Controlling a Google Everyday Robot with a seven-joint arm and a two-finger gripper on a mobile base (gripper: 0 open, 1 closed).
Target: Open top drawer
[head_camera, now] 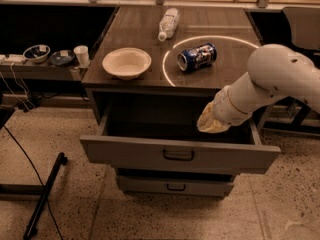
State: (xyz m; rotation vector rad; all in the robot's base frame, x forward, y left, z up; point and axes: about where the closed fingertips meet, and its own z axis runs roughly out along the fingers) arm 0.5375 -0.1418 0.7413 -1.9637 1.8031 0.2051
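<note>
The top drawer (150,153) is pulled well out of the dark cabinet. It has a plain grey front with a small dark bar handle (178,155) at centre, and its deep inside shows, dark and with nothing visible in it. My gripper (212,123), cream-coloured on a white arm, hangs over the right part of the drawer's inside, just under the cabinet top's front edge and behind the drawer front. It touches neither the handle nor the front.
A narrower lower drawer (175,185) is shut below. On the cabinet top (150,76) are a white bowl (126,62), a blue can (197,57) on its side and a lying bottle (168,23). A side shelf with a cup (81,55) stands left; a black pole (45,194) lies on the floor.
</note>
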